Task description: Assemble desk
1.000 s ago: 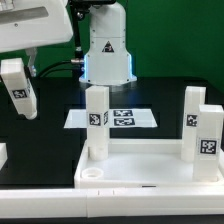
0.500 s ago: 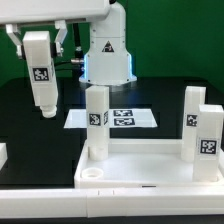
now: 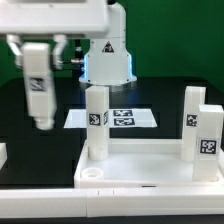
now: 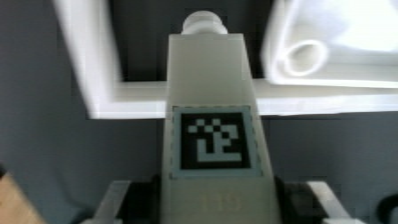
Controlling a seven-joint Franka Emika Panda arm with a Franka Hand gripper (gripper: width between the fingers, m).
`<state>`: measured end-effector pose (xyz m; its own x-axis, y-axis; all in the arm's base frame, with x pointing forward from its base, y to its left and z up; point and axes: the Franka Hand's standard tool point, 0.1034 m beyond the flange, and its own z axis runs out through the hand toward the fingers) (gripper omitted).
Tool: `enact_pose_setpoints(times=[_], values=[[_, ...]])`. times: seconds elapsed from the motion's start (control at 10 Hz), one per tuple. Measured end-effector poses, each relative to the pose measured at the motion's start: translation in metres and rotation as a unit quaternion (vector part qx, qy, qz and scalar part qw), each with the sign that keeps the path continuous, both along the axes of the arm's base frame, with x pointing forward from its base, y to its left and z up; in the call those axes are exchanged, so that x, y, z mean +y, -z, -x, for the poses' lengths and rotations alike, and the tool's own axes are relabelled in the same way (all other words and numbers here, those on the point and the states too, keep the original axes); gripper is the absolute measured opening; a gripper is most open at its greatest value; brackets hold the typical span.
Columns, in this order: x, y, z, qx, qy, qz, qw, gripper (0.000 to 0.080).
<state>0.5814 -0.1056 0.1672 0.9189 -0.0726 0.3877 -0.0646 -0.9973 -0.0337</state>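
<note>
- Already partly built: three legs stand upright on the desk panel [image 3: 150,170], one at the corner nearest the exterior view's left [image 3: 96,122], two close together at the panel's far end toward the exterior view's right [image 3: 192,120] [image 3: 208,138].
- Remaining on the panel: one open round socket [image 3: 92,173] at the front corner, just in front of the standing leg on the exterior view's left; appears empty in the wrist view too [image 4: 302,58].
- Aloft above the bench [image 3: 40,150], up and toward the exterior view's left of the panel: a fourth leg [image 3: 39,88], tag facing the camera, hanging roughly vertical and well clear of everything.
- End effector [image 3: 36,48] pinching that fourth leg at its upper end; fingers [image 4: 121,196] hug both sides of the bar in the wrist view.
- Behind the panel: marker board [image 3: 125,118], flat on the bench.
- Judged left to do: carry the held leg over the open socket, seat it, and fasten it; whether the standing legs are fully tightened cannot be told.
</note>
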Motion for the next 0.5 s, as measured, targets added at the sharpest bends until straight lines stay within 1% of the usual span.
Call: enact_pose_setpoints(times=[0.1,0.2,0.3,0.4,0.5], values=[[0.022,0.0,-0.017,0.007,0.025,-0.031,0.999,0.0285],[0.047,-0.002,-0.031,0.016,0.048,-0.056,0.997,0.0285],[0.044,-0.002,-0.031,0.013,0.03,-0.046,0.998,0.0285],[0.041,-0.001,-0.03,0.014,0.036,-0.047,0.998,0.0285],[0.042,-0.001,-0.031,0.015,0.035,-0.046,0.998,0.0285]])
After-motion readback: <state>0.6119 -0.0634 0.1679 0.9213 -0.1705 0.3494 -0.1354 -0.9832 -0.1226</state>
